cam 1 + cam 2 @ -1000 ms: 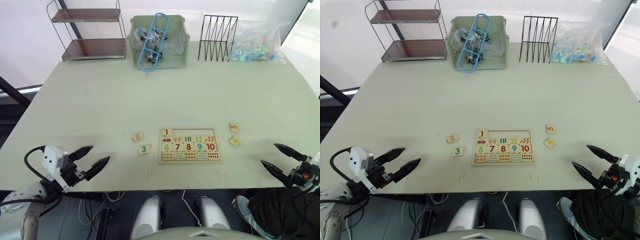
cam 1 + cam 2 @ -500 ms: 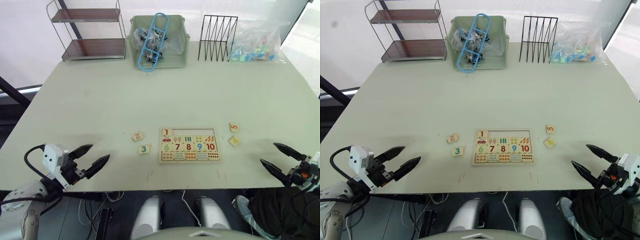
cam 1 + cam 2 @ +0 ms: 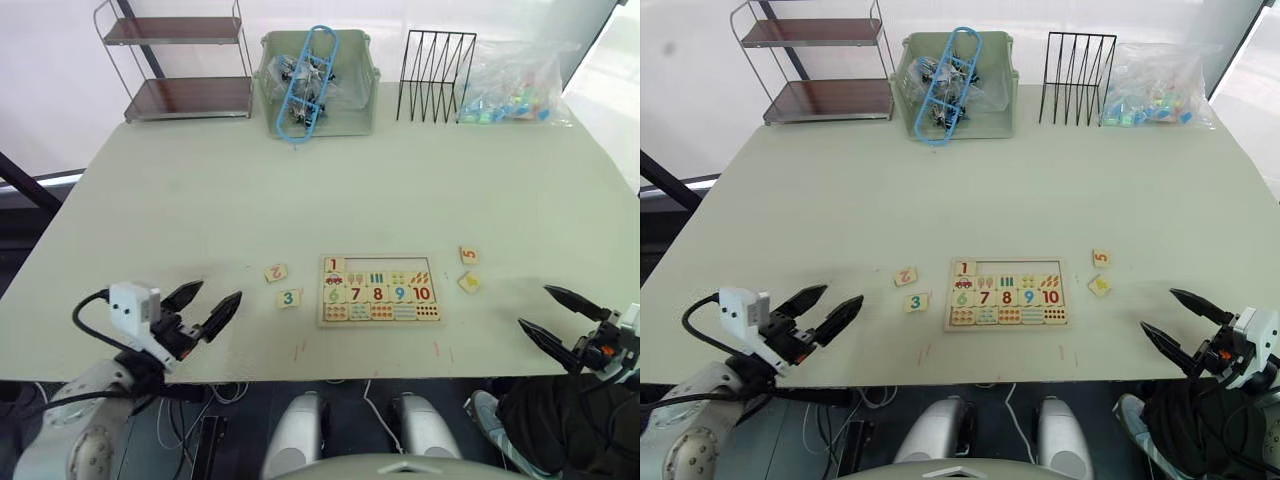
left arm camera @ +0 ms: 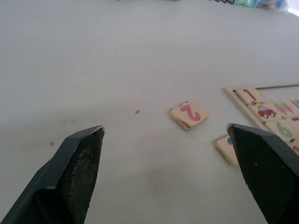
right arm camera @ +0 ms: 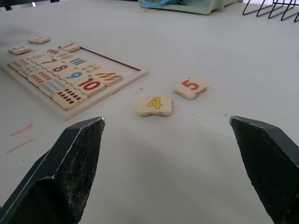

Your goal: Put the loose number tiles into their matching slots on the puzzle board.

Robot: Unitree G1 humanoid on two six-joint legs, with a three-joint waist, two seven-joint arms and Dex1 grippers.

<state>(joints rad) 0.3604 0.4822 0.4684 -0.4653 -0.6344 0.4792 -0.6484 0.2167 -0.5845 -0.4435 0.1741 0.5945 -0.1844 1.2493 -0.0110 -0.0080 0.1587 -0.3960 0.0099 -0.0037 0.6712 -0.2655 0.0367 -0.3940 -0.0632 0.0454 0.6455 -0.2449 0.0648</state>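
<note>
The left claw (image 3: 211, 313), spread wide and empty, has advanced toward the 2 tile (image 3: 276, 272) and 3 tile (image 3: 288, 297) at the puzzle board's (image 3: 380, 320) nine o'clock, likely starting a pick. The right claw (image 3: 557, 320) stays wide, near the 4 tile (image 5: 154, 105).

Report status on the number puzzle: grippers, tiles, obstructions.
Left gripper and right gripper open, empty. Tile 1 seated in puzzle board; tiles 2, 3, 4, 5 loose on table. Nothing blocking.

Counts on the surface (image 3: 420, 170)
4 loose number tiles: 2 (image 3: 276, 272), 3 (image 3: 288, 297), 4 (image 3: 468, 282), 5 (image 3: 468, 255); 1 puzzle board (image 3: 379, 290); 1 shelf rack (image 3: 180, 60), 1 bin (image 3: 316, 70), 1 wire rack (image 3: 434, 62), 1 bag (image 3: 515, 85).
</note>
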